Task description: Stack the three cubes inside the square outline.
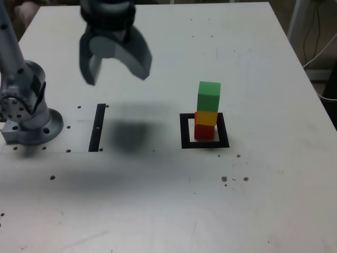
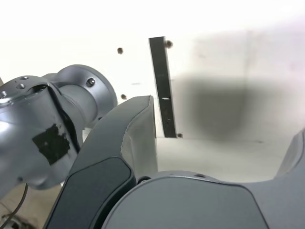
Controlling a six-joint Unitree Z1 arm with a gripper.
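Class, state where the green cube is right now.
In the exterior view, the green cube tops the stack, on the yellow cube above the red cube, inside the square outline, right of centre.

Silver-grey arm w/ screws, round base; dark-grey curved hand.

open table all around the lone cube stack; arm base well apart

Exterior camera looks down across the desk from its front; wrist camera peers close past my fingers. Both catch the black strip.
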